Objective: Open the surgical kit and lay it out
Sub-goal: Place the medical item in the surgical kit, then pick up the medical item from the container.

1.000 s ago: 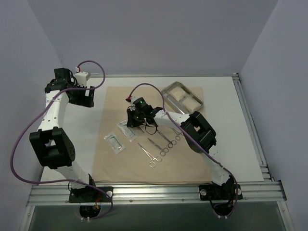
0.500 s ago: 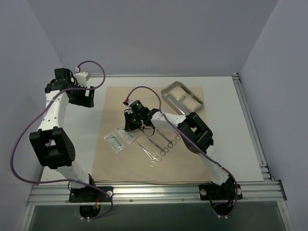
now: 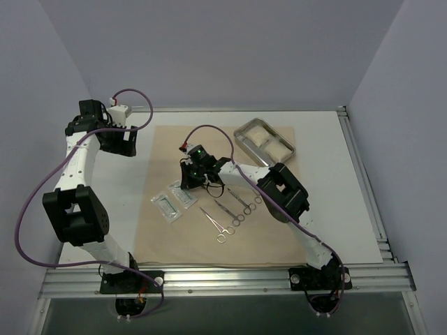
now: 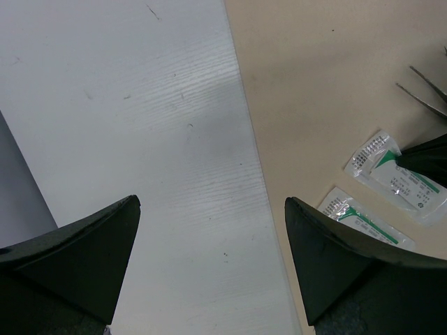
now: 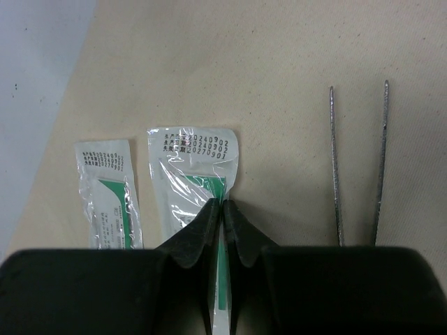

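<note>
a: so where was the kit at that moment?

b: pretty much spread out. the cloth [image 3: 167, 150] lay flat on the table [image 3: 335, 209]. the tray [image 3: 238, 133] sat at its far right corner with two gauze squares [image 3: 258, 137] inside, side by side. the clamps [image 3: 212, 222] lay in a slanted row near the middle of the cloth, rings on the near side. two packets [image 3: 166, 206] lay just beside them on the left arm's side, close together but not overlapping.

a: and the arms?

b: right gripper [image 5: 222, 213] was low over the cloth, jaws closed tight, tips together right on the far part of one packet [image 5: 190, 164]. a thin green strip showed in the slit between the fingers, but i couldn't tell if it was actually pinching the plastic or just resting on it. the other packet [image 5: 105, 188] lay flat just beside it, apart from the tips. the tweezers [image 5: 336, 167] were on the opposite side, tines parallel and pointing away from the wrist camera, not touching the packet.

a: left one?

b: left gripper [image 4: 209, 269] hung over the far left of the table, jaws spread wide, only table surface showing between them. the cloth's edge ran just beside it, and both packets sat off to one side in its wrist view.
</note>
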Motion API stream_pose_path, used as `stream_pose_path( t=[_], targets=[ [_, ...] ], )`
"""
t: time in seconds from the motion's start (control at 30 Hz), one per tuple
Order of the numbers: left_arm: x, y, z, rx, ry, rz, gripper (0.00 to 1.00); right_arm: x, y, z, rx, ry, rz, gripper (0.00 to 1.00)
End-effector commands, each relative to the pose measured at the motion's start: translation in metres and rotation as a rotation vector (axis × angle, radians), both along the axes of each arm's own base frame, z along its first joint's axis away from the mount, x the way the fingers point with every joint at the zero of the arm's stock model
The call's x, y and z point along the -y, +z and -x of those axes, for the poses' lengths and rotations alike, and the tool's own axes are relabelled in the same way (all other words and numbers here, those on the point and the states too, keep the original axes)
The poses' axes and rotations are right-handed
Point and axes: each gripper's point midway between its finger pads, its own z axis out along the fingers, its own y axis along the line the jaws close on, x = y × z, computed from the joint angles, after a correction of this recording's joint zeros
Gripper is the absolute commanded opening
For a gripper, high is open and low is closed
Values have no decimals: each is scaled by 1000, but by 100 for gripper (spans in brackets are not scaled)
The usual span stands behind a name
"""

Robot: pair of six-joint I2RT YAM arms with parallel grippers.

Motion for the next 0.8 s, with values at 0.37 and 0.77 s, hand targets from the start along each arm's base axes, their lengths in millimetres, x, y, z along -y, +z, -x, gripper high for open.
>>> stream_pose_path(
  t=[0.37, 0.77],
  targets=[
    [-3, 24, -3, 79, -7, -26, 94, 14, 64, -33, 103, -36, -41, 23],
    [-3, 24, -5, 76, -4, -21, 94, 195, 180, -150, 370, -300, 90, 43]
  ],
)
